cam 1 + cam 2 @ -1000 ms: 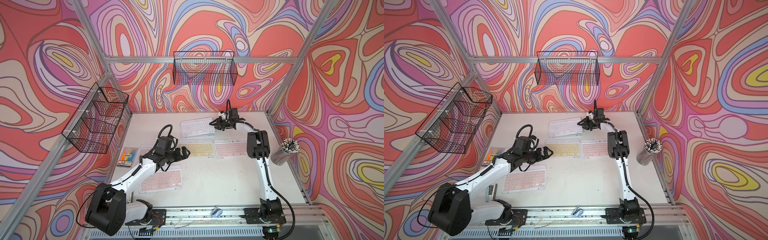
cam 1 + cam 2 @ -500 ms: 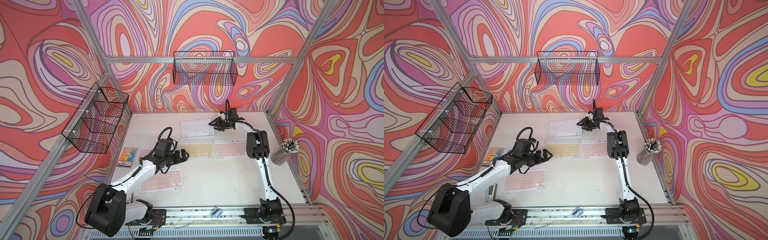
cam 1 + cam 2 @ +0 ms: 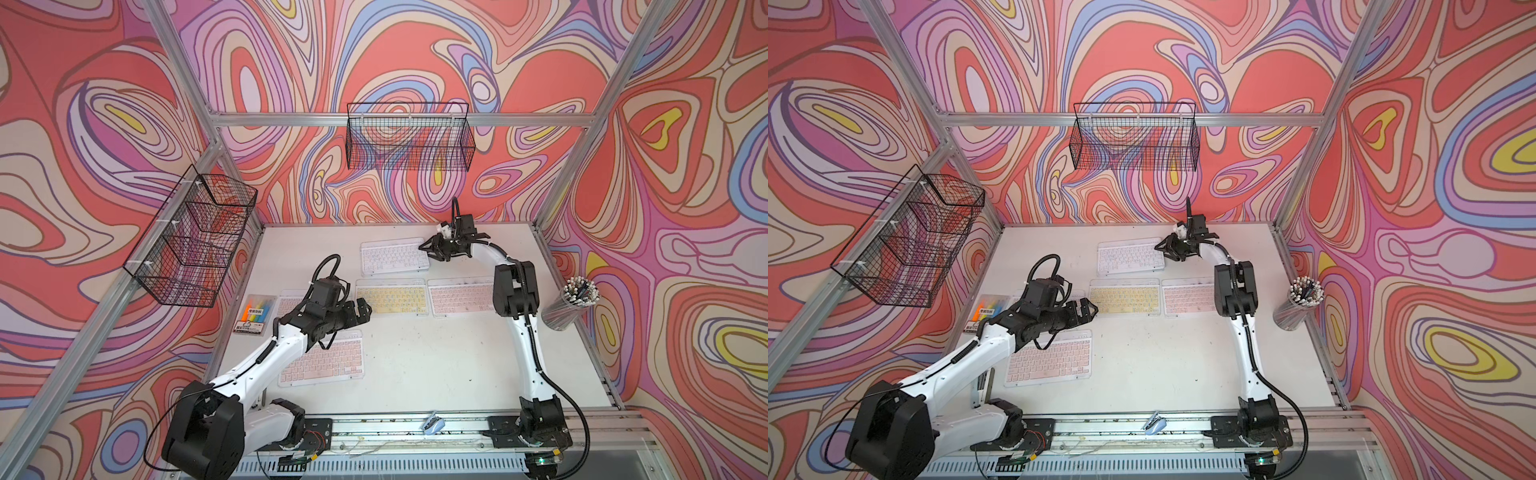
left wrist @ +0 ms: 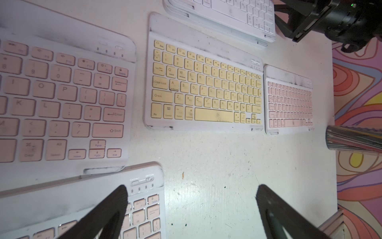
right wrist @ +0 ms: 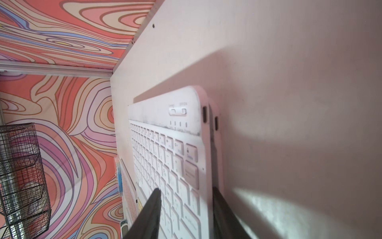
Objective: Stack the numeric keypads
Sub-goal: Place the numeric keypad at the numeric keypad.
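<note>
The near pink keypad (image 3: 322, 359) lies flat at the front, and the left gripper (image 3: 360, 312) hangs over its far right corner, fingers spread wide and empty, one above that corner, one above bare table (image 4: 217, 165). Beyond lies a flat row: the left pink keypad (image 3: 289, 305), the yellow keypad (image 3: 390, 296) and the right pink keypad (image 3: 461, 296). Farthest back, the white keypad (image 3: 392, 257) rests on a lower keypad (image 5: 216, 124); the right gripper (image 5: 186, 189) straddles their right end, though I cannot tell whether it pinches them.
</note>
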